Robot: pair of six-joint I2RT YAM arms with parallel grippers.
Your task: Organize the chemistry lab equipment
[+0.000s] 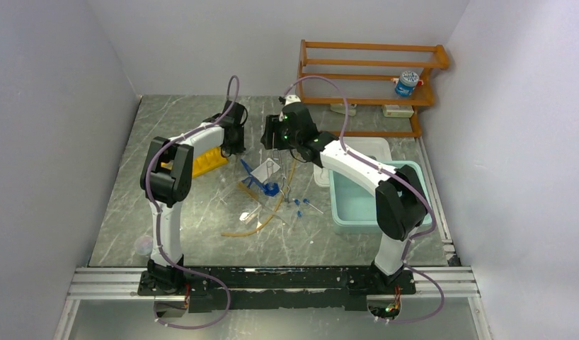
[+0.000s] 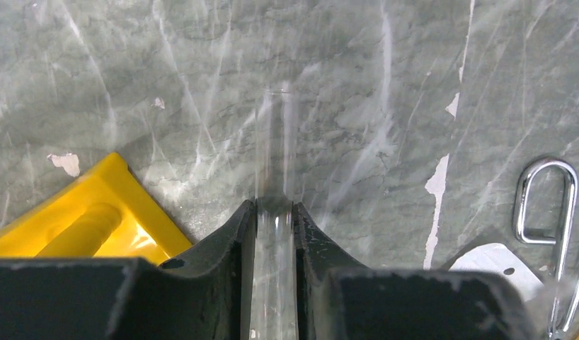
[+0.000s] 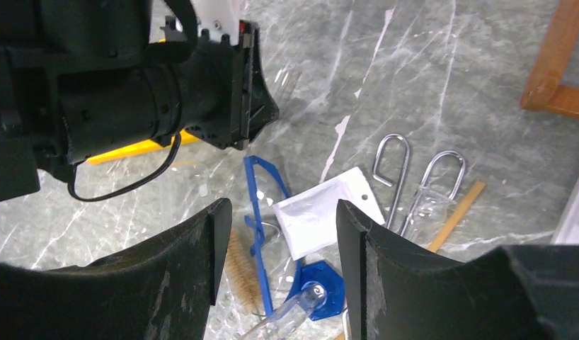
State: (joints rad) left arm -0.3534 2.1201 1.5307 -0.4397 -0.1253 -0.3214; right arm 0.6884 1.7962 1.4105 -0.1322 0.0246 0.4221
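Note:
My left gripper [image 2: 274, 205] is shut on a clear glass tube [image 2: 274, 142] that sticks out ahead of the jaws over the marble table. It hangs beside the yellow holed rack [image 2: 88, 219], which lies at the left. My right gripper [image 3: 283, 212] is open and empty. It hovers above the white packet [image 3: 322, 212], the blue-framed goggles [image 3: 262, 191] and a blue hexagonal base [image 3: 322, 287] with a clear cylinder on it. The metal tongs [image 3: 396, 177] lie just right of the packet. From above, both grippers [image 1: 235, 144] [image 1: 274, 144] stand close together at mid-table.
The tan rubber tube [image 1: 272, 216] curls toward the near side, with tiny blue-capped tubes [image 1: 299, 204] beside it. A tan brush [image 3: 238, 265] lies by the goggles. The pale teal tub [image 1: 343, 205] sits at the right, the orange shelf [image 1: 371, 46] at the back right.

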